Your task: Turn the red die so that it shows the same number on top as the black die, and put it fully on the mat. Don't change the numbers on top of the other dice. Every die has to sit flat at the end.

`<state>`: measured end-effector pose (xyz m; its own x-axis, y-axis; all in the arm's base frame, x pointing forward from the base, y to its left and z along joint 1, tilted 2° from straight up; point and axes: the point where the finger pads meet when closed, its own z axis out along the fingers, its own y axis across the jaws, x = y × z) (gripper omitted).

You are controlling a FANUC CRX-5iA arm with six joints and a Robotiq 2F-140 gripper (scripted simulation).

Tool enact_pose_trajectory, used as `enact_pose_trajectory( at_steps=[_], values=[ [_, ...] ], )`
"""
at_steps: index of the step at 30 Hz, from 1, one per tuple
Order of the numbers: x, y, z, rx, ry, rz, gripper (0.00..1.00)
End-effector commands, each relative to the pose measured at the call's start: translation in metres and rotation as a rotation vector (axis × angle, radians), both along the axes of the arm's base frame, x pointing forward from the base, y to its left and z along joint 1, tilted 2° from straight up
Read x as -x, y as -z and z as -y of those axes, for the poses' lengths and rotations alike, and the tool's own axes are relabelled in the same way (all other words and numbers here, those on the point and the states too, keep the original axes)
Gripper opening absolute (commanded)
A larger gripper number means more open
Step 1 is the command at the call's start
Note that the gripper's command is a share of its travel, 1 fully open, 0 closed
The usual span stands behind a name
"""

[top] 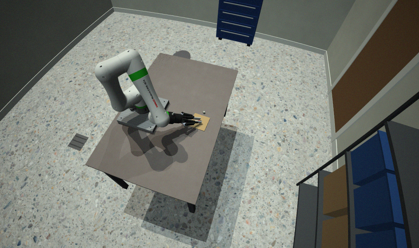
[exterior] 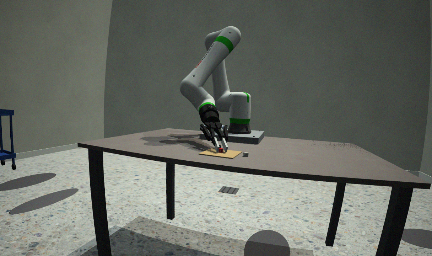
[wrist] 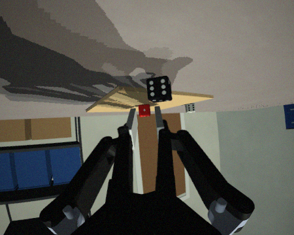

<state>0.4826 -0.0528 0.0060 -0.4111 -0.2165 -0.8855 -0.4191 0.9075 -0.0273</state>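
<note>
1. Saw the gripper (wrist: 144, 114) tipped down over the tan mat (exterior: 230, 155) on the brown table (exterior: 306, 159).
2. Found the red die (wrist: 144, 109) right between the two fingertips, down low at the mat.
3. Could not tell if the red die sat flat on the mat.
4. Looked narrow at the pincer, with a thin gap on each side of the red die, so not squeezing it.
5. Spotted the black die (wrist: 159, 88) on the table just off the mat, nearer the robot than the red die and apart from it.
6. Counted six white dots on the black die's side facing the wrist view; could not read its top.
7. Noticed a small white die (exterior: 246, 154) on the table just beside the mat, off its edge.
</note>
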Motion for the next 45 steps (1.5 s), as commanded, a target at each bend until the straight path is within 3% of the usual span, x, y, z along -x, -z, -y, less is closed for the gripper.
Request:
enact_pose_trajectory(
  at_steps=[1,12,24,36,45],
  values=[
    [0.000,0.000,0.000,0.000,0.000,0.000,0.19],
    [0.004,-0.002,0.002,0.000,0.000,0.000,0.19],
    [0.036,-0.021,0.016,0.000,0.000,0.000,0.19],
    [0.040,-0.025,0.018,0.000,0.000,0.000,0.19],
    [0.041,-0.047,0.018,0.000,0.000,0.000,0.19]
  ],
)
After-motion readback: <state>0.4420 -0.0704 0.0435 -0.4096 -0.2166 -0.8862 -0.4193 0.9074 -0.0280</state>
